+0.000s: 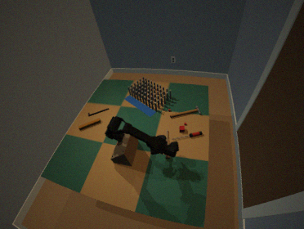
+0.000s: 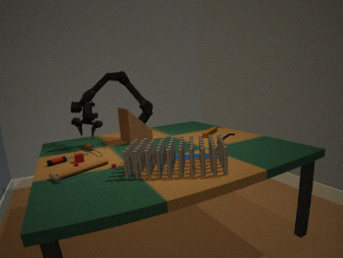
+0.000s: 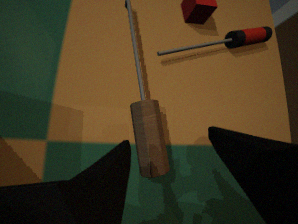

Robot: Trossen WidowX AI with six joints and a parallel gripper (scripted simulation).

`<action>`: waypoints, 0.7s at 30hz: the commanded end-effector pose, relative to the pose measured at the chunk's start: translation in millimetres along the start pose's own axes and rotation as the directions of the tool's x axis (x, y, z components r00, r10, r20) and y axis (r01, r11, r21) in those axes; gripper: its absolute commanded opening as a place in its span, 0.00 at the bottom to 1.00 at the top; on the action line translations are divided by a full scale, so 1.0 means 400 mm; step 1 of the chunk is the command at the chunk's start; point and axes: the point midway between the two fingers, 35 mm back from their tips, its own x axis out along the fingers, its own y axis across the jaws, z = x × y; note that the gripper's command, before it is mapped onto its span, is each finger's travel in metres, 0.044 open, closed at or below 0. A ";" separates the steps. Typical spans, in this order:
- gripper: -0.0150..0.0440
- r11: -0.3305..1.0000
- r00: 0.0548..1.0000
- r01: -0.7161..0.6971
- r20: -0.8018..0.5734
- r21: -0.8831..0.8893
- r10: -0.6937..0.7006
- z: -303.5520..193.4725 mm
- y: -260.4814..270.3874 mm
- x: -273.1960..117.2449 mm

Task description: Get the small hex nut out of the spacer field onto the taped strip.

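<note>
A tool with a wooden handle and a thin metal shaft (image 3: pixel 150 140) (image 2: pixel 97 151) lies on the table; its far tip is at the wrist view's top edge. My gripper (image 3: pixel 169 138) (image 2: pixel 87 135) is open and empty, pointing down above the handle. In the wrist view the handle shows between the fingers, nearer the left one. The standing metal spacers (image 2: pixel 226 161) form a dense field, upright as far as I can see. The blue taped strip (image 1: pixel 140 107) (image 2: pixel 195 156) runs along the field's front. I cannot make out the nut.
A red block (image 1: pixel 181 128) (image 3: pixel 198 10) and a red-black screwdriver (image 1: pixel 196 134) (image 3: pixel 255 36) lie beside the tool. A hammer (image 1: pixel 184 113) (image 2: pixel 83 169) lies near the field. A wooden wedge (image 1: pixel 126 151) (image 2: pixel 131 126) stands by the arm. An orange bar (image 1: pixel 90 123) and black rod (image 1: pixel 99 111) lie left.
</note>
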 end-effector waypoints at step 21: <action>0.73 1.000 1.000 0.000 0.007 -0.004 0.000 -0.021 0.012 0.045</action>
